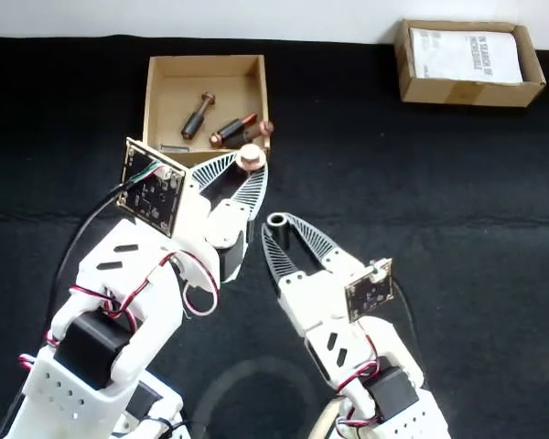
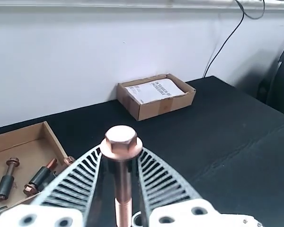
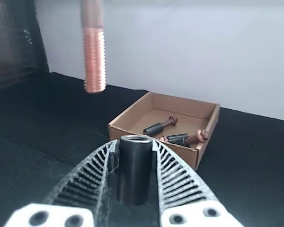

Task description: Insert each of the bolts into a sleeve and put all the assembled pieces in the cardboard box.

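Note:
My left gripper (image 1: 247, 165) is shut on a copper bolt (image 1: 250, 158) and holds it upright, head up, just in front of the cardboard box (image 1: 206, 60). In the left wrist view the bolt (image 2: 120, 161) stands between the ribbed fingers (image 2: 75, 184). My right gripper (image 1: 276, 229) is shut on a black sleeve (image 3: 136, 168), which stands upright with its bore facing up. The bolt's threaded end (image 3: 93, 47) hangs above the sleeve and off to one side. Assembled bolt-and-sleeve pieces (image 1: 199, 114) (image 3: 159, 126) lie in the box (image 3: 208, 130).
A second cardboard box (image 1: 467, 62) with a printed sheet in it sits at the back right of the black table (image 1: 421, 183). It also appears in the left wrist view (image 2: 156, 94). A white wall runs behind the table.

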`<state>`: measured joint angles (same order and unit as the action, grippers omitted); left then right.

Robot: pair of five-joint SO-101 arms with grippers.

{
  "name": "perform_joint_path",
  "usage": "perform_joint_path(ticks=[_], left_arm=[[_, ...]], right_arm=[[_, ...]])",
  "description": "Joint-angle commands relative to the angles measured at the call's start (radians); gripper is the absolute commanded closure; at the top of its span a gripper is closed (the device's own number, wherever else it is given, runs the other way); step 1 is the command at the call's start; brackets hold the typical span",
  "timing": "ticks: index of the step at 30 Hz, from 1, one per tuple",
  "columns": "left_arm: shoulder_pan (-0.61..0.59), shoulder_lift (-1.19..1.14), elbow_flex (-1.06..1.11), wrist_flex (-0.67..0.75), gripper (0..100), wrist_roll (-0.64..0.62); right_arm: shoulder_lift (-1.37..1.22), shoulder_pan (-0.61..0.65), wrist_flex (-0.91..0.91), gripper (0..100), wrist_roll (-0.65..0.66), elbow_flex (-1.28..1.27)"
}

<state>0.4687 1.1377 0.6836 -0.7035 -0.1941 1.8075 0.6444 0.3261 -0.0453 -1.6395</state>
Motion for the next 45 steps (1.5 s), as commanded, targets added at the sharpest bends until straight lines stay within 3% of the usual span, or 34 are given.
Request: perform_joint_path(ticks=[1, 10, 18, 30, 40, 42, 45], left_arm=[[-0.007, 0.008, -0.047, 0.04, 99, -0.063], [-0.005, -0.082, -0.044, 0.064, 99, -0.078], [-0.001, -0.082, 0.01, 0.063, 99, -0.18], [-0.001, -0.082, 0.113, 0.071, 99, -0.18], [0.033, -0.077, 0.231, 0.169, 99, -0.18], [0.048, -0.076, 0.228, 0.138, 99, -0.161], [0.088, -0.074, 0.197, 0.005, 99, -0.009]], right_arm=[[0.008, 0.022, -0.022, 99.2, -0.011, 0.004], [0.008, 0.018, -0.09, 99.2, -0.006, -0.025], [0.008, 0.018, -0.093, 99.2, -0.006, -0.025], [0.008, 0.018, -0.093, 99.2, -0.005, -0.015], [0.008, 0.018, -0.093, 99.2, -0.005, -0.015], [0.008, 0.016, -0.091, 99.2, -0.005, -0.015], [0.007, 0.016, -0.09, 99.2, -0.003, -0.015]])
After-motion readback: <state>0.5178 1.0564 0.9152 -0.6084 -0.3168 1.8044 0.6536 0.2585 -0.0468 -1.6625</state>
